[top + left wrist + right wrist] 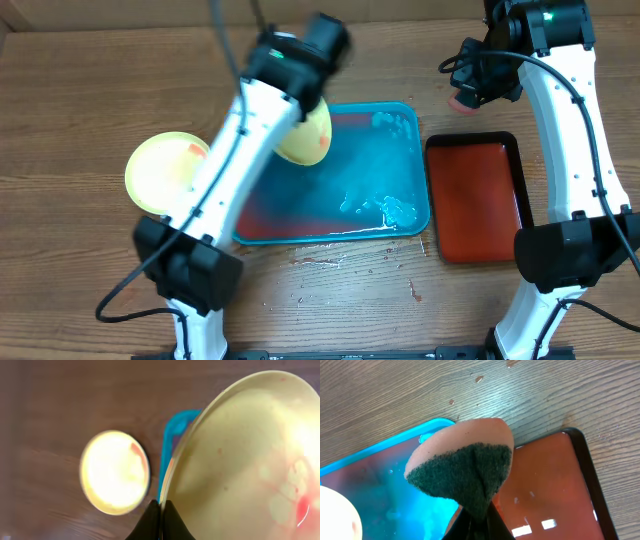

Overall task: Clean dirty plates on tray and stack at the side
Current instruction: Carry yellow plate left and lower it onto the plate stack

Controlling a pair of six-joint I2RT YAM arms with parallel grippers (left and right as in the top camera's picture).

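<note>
Wooden counter (80, 80), teal tray (395, 170) at centre. My left hand (161, 512) is clenched on the rim of a tilted, sauce-smeared plate (240, 460) above the tray. My right hand (475, 517) grasps a sponge (465, 470), apart to the right. Another plate (160, 170) lies left of the tray. Setting down seems due: the held plate must join the other plate.

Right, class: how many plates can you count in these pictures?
2. One plate lies on the table left of the tray; the other plate is held tilted over the tray by the left gripper.
</note>
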